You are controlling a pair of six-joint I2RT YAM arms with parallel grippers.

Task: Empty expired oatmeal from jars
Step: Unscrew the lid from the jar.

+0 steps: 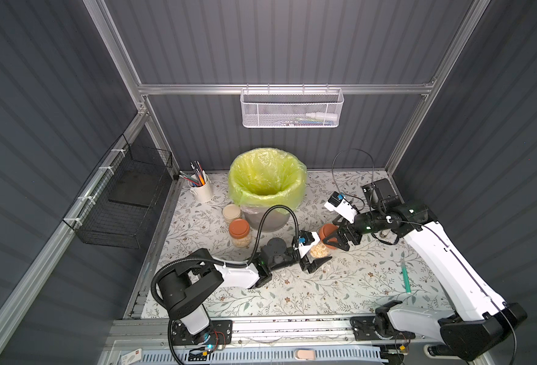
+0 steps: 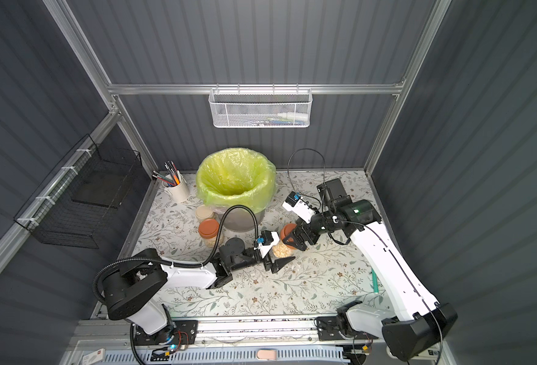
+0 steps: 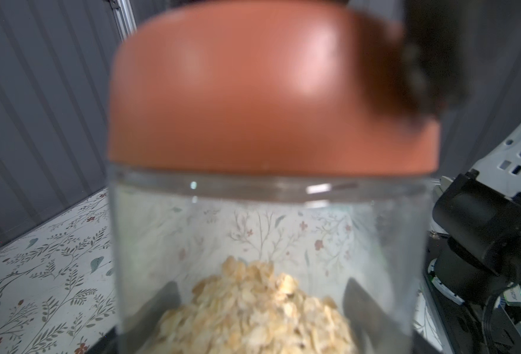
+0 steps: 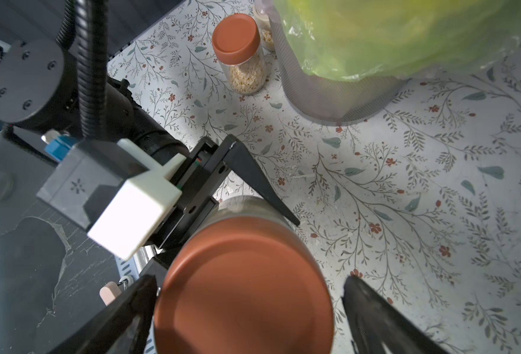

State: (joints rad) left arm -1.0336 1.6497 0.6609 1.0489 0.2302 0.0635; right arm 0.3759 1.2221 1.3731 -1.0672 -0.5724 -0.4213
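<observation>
— Now, the left claw (image 1: 317,256): state?
— Closed on the glass body of the held jar (image 3: 265,233), with fingers on either side of the glass, below the lid.
— Contents?
— A heap of oatmeal (image 3: 253,309) in the lower part, clear glass above it. The terracotta lid (image 4: 243,285) sits on the jar's mouth.
— And the right claw (image 1: 331,236)?
— Open. It reaches in from the right and straddles the lid. In the right wrist view one finger (image 4: 363,306) stands clear of the rim, with patterned surface showing in the gap. Contact on the opposite side cannot be told.
— Position of that jar?
— Around the middle of the tabletop (image 1: 355,284), to the near right of the grey bin (image 1: 268,222). Its base is held clear of the surface.
— Other jars?
— Two, upright, lids on, at the bin's left. The terracotta-lidded jar (image 1: 239,232) is the nearer and has flakes visible inside. The cream-lidded jar (image 1: 231,212) stands just behind it, close against the bin.
— Other items?
— A yellow-green bag (image 1: 238,177) lines the bin. There is a white pen cup (image 1: 201,191) at the far left corner. A thin teal stick (image 1: 405,275) lies on the right, well apart from the jars.
</observation>
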